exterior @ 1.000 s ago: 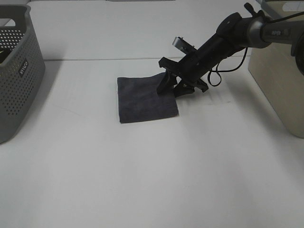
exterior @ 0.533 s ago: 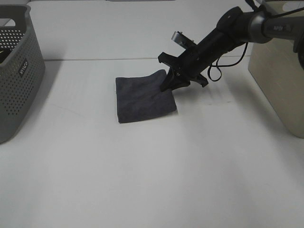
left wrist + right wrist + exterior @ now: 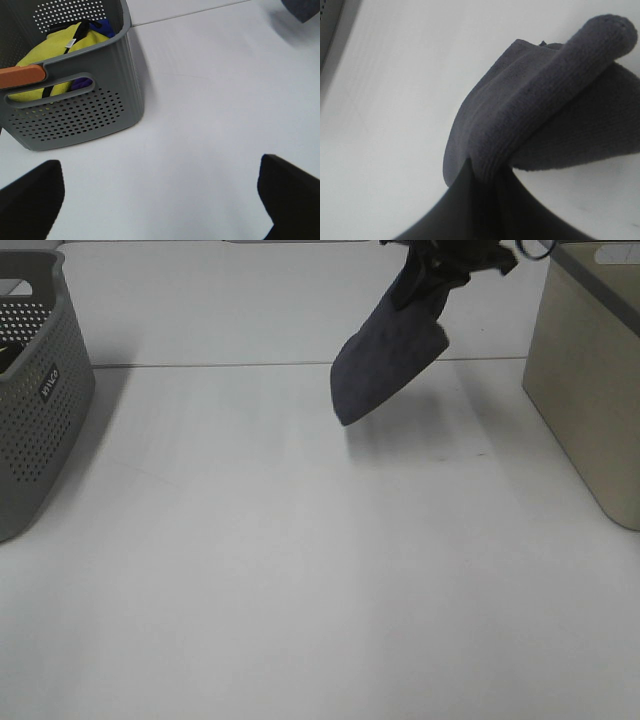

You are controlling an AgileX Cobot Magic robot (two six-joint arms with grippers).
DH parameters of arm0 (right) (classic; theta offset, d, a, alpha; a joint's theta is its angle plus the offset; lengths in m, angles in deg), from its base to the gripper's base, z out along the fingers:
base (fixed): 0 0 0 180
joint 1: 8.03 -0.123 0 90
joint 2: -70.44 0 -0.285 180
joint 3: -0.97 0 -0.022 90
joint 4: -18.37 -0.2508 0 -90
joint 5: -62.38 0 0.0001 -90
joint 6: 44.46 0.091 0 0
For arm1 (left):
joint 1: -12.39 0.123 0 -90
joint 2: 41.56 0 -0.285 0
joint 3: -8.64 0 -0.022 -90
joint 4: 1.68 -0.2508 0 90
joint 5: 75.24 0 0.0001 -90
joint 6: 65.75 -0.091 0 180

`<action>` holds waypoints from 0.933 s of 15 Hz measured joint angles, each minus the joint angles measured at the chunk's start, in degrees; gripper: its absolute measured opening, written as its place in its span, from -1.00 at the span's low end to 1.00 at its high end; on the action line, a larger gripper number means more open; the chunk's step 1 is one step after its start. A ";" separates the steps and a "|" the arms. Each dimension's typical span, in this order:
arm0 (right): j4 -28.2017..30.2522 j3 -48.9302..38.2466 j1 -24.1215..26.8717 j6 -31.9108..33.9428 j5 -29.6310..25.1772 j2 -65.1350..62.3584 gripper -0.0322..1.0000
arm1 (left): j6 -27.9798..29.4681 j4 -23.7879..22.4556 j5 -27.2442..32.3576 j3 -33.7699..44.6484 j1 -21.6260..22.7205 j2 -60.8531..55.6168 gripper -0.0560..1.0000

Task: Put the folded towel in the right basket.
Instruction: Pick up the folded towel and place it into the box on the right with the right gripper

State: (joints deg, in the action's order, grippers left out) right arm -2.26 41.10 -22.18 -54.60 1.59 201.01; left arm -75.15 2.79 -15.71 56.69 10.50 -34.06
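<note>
The folded dark grey towel (image 3: pixel 385 360) hangs in the air above the back of the white table, held by its upper edge. My right gripper (image 3: pixel 432 265) is shut on it at the top of the high view. In the right wrist view the towel (image 3: pixel 540 105) fills much of the frame, pinched between the dark fingers (image 3: pixel 485 200). The beige right basket (image 3: pixel 590 380) stands at the right edge, to the right of the towel. My left gripper (image 3: pixel 160 195) is open and empty, high over the table near the grey basket.
A grey perforated basket (image 3: pixel 35 390) stands at the left edge; in the left wrist view it (image 3: pixel 75 107) holds yellow and blue cloth. The white table (image 3: pixel 300 570) spreads between the two baskets.
My right gripper closed on the towel's edge and lifted it off the table, moving it up and back toward the right. The towel now hangs free.
</note>
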 joint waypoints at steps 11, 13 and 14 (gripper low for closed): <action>11.29 0.00 18.28 3.72 -1.15 -19.60 -0.86 | 0.00 0.00 0.00 0.00 0.00 0.00 0.97; 10.54 0.00 23.66 3.84 -2.64 -19.48 -0.86 | 0.00 0.00 0.00 0.00 0.00 0.00 0.97; 10.43 0.00 25.50 3.84 -3.50 -19.14 -0.86 | 0.00 0.00 0.00 0.00 0.00 0.00 0.97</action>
State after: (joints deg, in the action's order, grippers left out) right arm 8.17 41.10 3.32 -50.76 -1.91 181.87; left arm -75.15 2.79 -15.71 56.69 10.50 -34.06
